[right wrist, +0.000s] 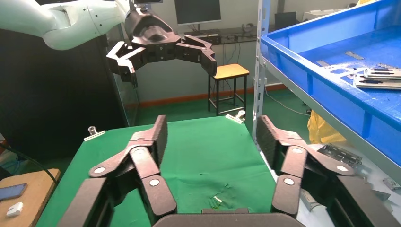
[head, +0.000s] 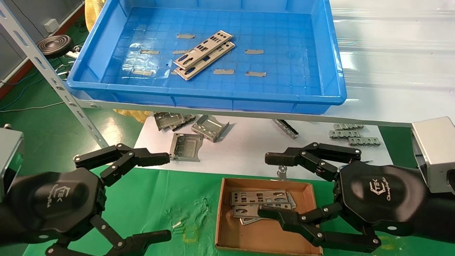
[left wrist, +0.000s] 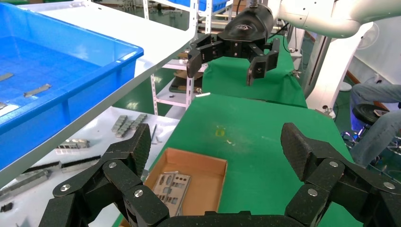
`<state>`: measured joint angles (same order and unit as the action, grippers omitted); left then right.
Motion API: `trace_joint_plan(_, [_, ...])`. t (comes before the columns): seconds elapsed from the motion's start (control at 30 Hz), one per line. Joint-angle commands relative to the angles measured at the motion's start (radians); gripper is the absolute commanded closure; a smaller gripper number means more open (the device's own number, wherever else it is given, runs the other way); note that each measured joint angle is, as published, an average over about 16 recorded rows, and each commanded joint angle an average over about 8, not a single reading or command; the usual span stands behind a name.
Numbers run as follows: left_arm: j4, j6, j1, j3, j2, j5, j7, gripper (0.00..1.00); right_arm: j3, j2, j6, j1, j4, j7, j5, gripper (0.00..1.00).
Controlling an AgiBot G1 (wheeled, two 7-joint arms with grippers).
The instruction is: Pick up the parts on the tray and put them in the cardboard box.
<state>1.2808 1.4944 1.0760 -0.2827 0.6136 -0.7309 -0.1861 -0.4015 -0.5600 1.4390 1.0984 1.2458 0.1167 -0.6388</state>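
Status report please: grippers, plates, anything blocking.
Left gripper and right gripper open, empty. Two silver punched metal plates left in blue plastic tray; others in brown cardboard box. Nothing blocking.

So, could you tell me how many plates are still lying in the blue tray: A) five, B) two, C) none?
B: two parts lie overlapped on the floor of the tray; the others are already in the cardboard box.

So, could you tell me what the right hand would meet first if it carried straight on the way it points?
Probably the left hand, which faces the right hand across the green cloth; nothing shows between them, though their heights may differ.
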Motion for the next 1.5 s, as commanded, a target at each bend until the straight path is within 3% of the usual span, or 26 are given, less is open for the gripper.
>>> trace_joint_plan(0.03, [0.0, 0.0, 0.0, 0.0, 0.0, 0.0, 0.0, 0.0, 0.0, 0.0, 0.0, 0.0, 0.0, 0.0, 0.0, 1.0])
trace_joint_plan(1.5, [0.0, 0.0, 0.0, 0.0, 0.0, 0.0, 0.0, 0.0, 0.0, 0.0, 0.0, 0.0, 0.0, 0.0, 0.0, 1.0])
